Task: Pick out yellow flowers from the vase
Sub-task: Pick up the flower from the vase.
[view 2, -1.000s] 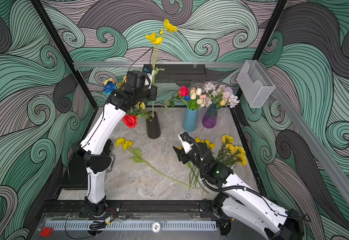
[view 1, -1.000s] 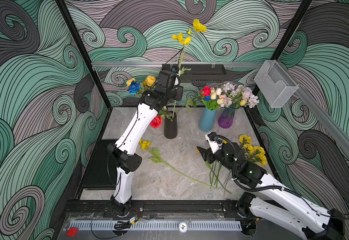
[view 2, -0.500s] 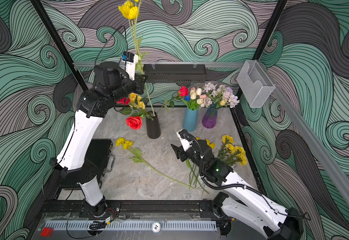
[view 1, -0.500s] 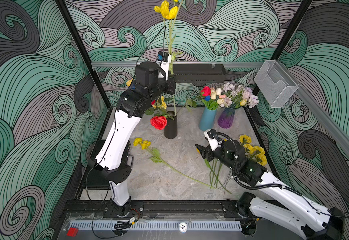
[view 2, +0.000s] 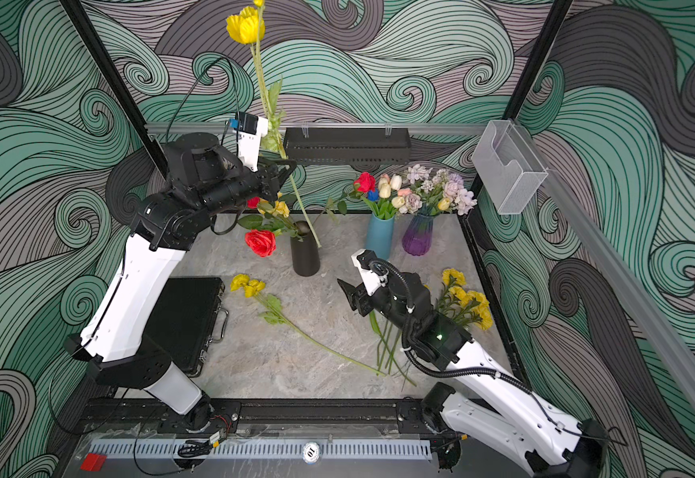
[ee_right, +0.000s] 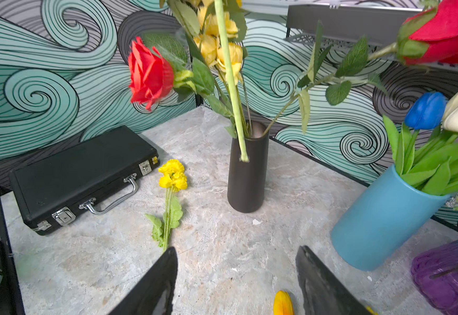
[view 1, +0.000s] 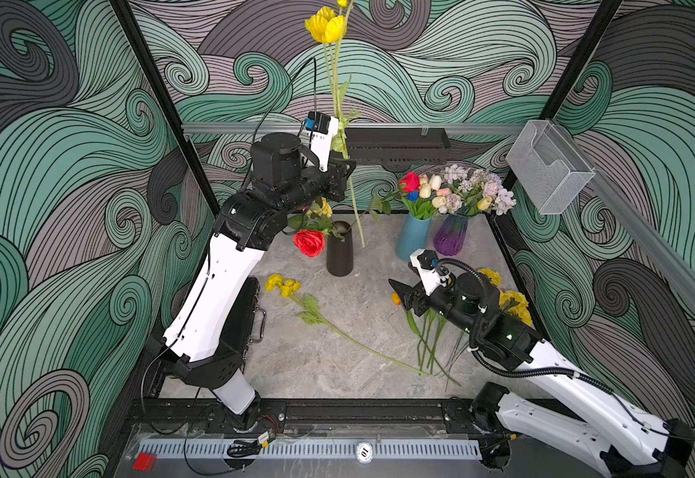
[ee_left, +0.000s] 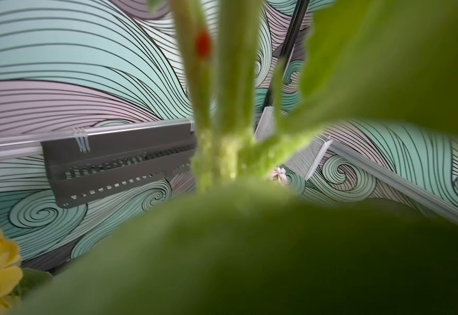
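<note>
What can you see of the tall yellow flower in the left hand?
The tall yellow flower looks artificial: ruffled yellow blooms on thin green stalks that join one thicker pale-green stem, with leaves at the joint. The left hand is shut on that stem just below the leaves. It stands nearly upright, blooms uppermost. Its cut end hangs outside the black vase.

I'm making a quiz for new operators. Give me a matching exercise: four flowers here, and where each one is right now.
1. tall yellow spray
2. red rose
3. blue tulip
4. yellow pom-pom stem

A. in the blue vase
B. lying on the table
C. held by the left gripper
D. in the black vase

Pairs: 1-C, 2-D, 3-A, 4-B.
</note>
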### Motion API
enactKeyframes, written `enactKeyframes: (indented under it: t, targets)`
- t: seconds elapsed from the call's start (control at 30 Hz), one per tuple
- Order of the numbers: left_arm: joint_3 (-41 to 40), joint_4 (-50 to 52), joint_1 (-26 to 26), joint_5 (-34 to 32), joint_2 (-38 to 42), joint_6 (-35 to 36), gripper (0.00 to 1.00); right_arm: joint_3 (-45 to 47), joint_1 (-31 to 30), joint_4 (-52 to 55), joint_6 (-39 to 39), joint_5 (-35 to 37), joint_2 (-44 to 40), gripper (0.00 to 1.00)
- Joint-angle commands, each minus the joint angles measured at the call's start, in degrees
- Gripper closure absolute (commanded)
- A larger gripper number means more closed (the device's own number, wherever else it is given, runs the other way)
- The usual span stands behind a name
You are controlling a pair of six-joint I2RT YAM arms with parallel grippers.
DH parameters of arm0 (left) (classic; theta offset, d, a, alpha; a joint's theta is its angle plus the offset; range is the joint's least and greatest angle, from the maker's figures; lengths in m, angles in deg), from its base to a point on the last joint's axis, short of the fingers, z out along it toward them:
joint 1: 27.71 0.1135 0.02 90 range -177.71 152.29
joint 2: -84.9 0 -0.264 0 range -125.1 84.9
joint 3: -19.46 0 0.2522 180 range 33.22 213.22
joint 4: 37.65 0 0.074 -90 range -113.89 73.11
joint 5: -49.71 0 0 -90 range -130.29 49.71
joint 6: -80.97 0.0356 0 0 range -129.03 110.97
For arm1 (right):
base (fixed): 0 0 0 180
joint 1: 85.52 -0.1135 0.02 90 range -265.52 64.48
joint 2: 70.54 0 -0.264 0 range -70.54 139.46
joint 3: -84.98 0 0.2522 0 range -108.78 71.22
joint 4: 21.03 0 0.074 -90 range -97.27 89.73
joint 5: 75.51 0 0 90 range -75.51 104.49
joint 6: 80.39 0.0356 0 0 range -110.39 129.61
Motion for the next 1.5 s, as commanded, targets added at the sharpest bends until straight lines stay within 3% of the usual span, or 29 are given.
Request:
enactKeyframes:
  t: [0.0, 0.37, 0.83, 1.0, 1.27, 1.47]
  targets:
    - [-5.57, -7.12, -1.04, 6.89, 3.06, -3.0, 0.94, -2.3, 0.15, -0.75, -1.36, -2.1, -1.16, 0.32]
    - [-22.62, -15.79, -6.52, 12.97, 8.16, -3.47, 0.94, -5.0, 0.15, -3.65, -1.38, -3.62, -1.14, 0.35]
    - [-31.91, -19.66, -11.45, 17.78, 8.98, -2.68, 0.94, -5.63, 0.13, -4.77, 0.3, -4.72, 1.95, 0.43]
    - [-33.64, -20.86, -12.22, 18.04, 8.98, -2.65, 0.94, -5.79, 0.15, -4.69, 0.61, -4.74, 2.29, 0.55]
    - [-35.72, -21.9, -12.82, 17.08, 8.98, -1.69, 0.94, -6.04, 0.15, -4.05, 0.74, -4.93, 2.66, 0.84]
    - [-36.11, -22.11, -12.82, 16.29, 10.88, -1.03, 0.91, -6.21, 0.15, -3.61, 0.84, -4.94, 2.88, 0.95]
